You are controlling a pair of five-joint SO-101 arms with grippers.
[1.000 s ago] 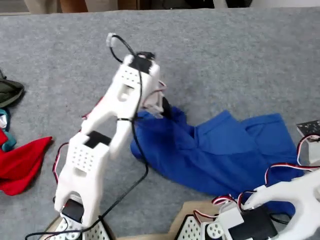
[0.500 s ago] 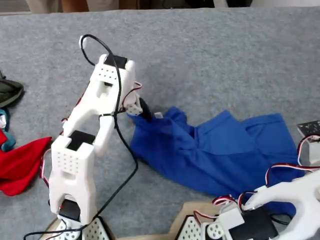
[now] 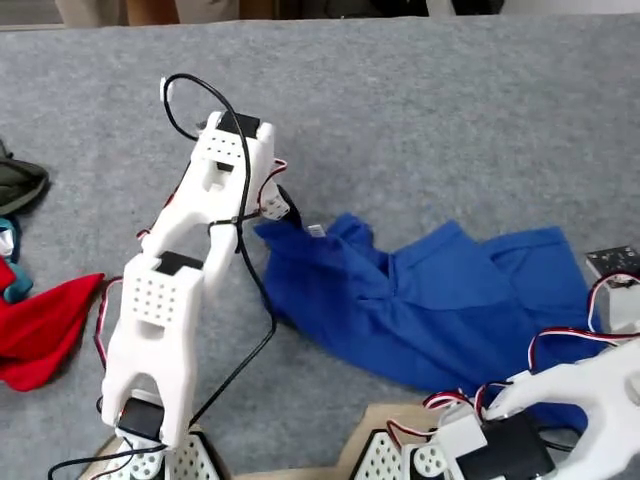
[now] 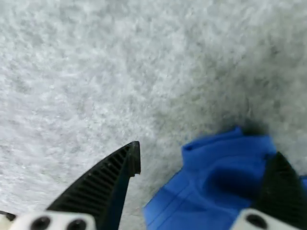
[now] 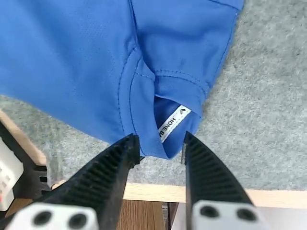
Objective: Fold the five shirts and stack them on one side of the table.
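Left claw gapes wide above the grey felt tabletop — a corner of the crumpled blue fabric shirt lies between its fingers, nearer one. Right claw, parted only narrowly, hangs over the same shirt's collar — the small white label sits just ahead of its tips.

White printed label at blue shirt collar; wording partly hidden.

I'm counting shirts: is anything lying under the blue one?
The blue shirt lies on the grey table cover, its own folds overlapping. Anything beneath the cloth is hidden.
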